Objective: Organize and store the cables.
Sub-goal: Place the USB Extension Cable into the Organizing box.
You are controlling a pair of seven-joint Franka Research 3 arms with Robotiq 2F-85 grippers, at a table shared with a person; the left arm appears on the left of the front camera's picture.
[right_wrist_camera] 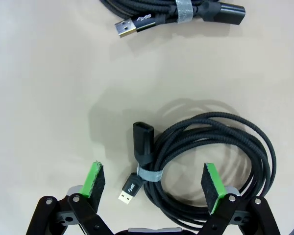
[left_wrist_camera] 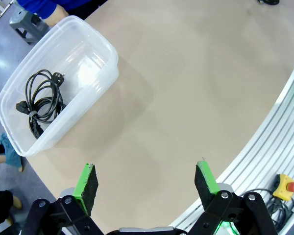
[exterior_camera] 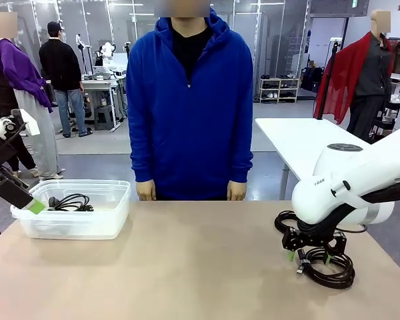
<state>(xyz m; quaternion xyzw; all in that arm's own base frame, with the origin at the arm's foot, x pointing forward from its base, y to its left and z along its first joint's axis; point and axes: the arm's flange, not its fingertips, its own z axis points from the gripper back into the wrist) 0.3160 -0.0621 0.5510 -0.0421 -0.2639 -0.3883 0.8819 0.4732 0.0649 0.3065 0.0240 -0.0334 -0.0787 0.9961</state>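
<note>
**Left side.** The left gripper (left_wrist_camera: 146,183) hung with its jaws spread wide and nothing between them, above the bare table (left_wrist_camera: 186,98) and just beside a clear plastic bin (left_wrist_camera: 106,45). The binned cable (left_wrist_camera: 41,100) lay flat on the bin's floor. It was an oval coil pinched at the waist, with its long axis roughly along the bin's length and a black plug (left_wrist_camera: 58,76) at its upper end in the left wrist view.

**Right side.** The right gripper (right_wrist_camera: 154,183) was also wide open and empty, low over the near cable (right_wrist_camera: 225,147), a round coil flat on the table at the robot's right. Whether the pads touched the cord could not be told. A grey strap (right_wrist_camera: 149,174) bound the coil on the side lying between the two pads. From the strap, the near plug (right_wrist_camera: 129,188) pointed toward the lower left of the right wrist view. The black socket (right_wrist_camera: 142,137) pointed the other way, toward the top.

**Beyond.** The far cable (right_wrist_camera: 186,10) lay apart from the near one, its bundle stretched across the right wrist view. Its far plug (right_wrist_camera: 125,28) pointed to the picture's left.

**Far edge.** A person (exterior_camera: 190,100) in a blue hooded top stood at the table's far edge, with both hands down and touching nothing.
</note>
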